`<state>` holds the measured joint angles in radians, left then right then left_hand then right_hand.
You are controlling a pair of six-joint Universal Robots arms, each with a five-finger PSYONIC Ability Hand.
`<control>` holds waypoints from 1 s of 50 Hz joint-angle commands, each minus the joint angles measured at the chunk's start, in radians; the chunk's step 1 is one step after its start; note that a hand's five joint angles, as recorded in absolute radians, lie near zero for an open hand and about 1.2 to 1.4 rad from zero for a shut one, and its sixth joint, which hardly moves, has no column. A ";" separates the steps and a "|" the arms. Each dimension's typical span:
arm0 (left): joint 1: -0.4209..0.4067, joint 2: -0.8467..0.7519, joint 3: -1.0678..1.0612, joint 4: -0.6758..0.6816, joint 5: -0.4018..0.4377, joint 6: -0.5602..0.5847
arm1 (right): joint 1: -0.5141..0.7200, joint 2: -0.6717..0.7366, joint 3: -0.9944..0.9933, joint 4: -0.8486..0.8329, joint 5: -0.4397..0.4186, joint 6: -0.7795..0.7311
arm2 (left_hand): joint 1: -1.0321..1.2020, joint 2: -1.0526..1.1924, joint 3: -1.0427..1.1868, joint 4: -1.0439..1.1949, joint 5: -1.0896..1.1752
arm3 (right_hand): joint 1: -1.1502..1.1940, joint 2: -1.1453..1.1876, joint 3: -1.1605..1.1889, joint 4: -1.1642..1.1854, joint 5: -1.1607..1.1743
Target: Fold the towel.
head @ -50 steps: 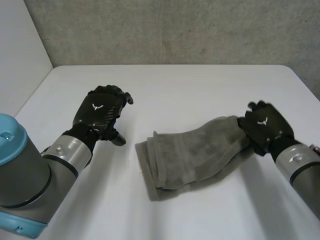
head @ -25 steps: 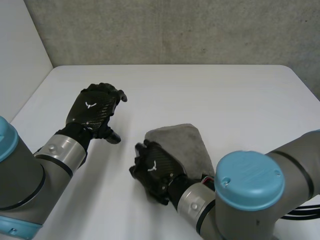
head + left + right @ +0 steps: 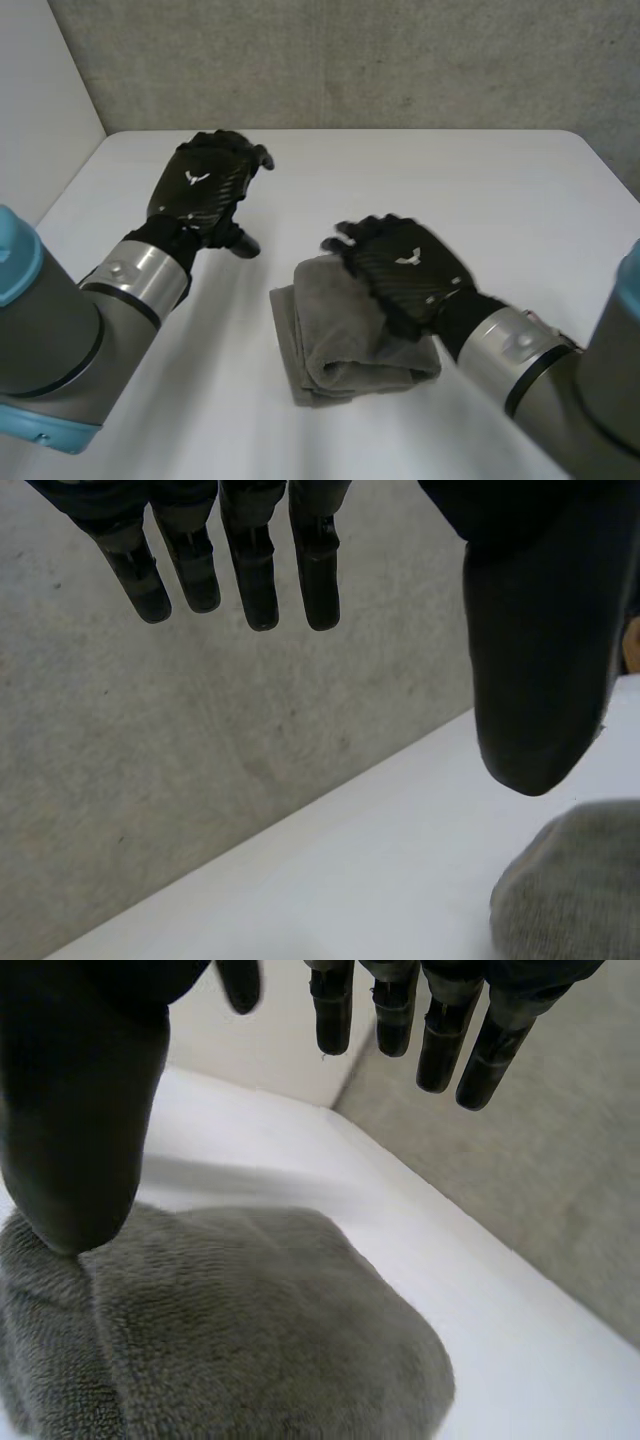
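**A:** What is changing at the table?

**B:** The right hand is letting go. Its fingers are spreading wide, holding nothing, as it hovers just over the towel. The towel is lying doubled into a thick bundle near the table's middle.

**A:** So the fold is landing?

**B:** It is looking that way; the job seems to be nearing its end.

**A:** And against a second ago?

**B:** Then that hand was gripping the towel's right end, with the cloth stretched long. The left hand, relaxed and empty, is staying well apart at the towel's left.
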<state>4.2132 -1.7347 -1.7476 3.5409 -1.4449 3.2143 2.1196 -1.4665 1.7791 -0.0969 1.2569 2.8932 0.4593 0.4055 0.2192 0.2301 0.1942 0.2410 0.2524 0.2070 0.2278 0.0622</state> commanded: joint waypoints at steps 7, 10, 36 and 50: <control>-0.144 -0.175 0.138 -0.054 -0.052 -0.154 | -0.175 0.142 -0.093 0.037 -0.014 0.207 | -0.081 -0.028 -0.045 -0.056 0.009 | -0.066 -0.078 -0.032 -0.053 -0.062; -0.157 -0.226 0.151 -0.083 -0.104 -0.160 | -0.175 0.189 -0.116 0.043 -0.007 0.207 | -0.078 -0.025 -0.045 -0.056 0.012 | -0.066 -0.078 -0.032 -0.053 -0.062; -0.177 -0.252 0.023 -0.106 -0.203 -0.195 | -0.112 0.445 -0.199 0.037 -0.004 0.209 | -0.078 -0.025 -0.045 -0.056 0.012 | -0.066 -0.078 -0.032 -0.053 -0.062; -0.165 -0.255 0.100 -0.106 -0.198 -0.212 | -0.084 0.428 -0.179 0.034 -0.001 0.207 | -0.078 -0.025 -0.045 -0.056 0.012 | -0.066 -0.078 -0.032 -0.053 -0.062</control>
<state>4.0555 -1.9839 -1.6967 3.4361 -1.6449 3.0171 2.0339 -1.0265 1.5852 -0.0600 1.2552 3.1016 0.4598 0.4055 0.2192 0.2301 0.2008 0.2277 0.2523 0.2069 0.2277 0.0622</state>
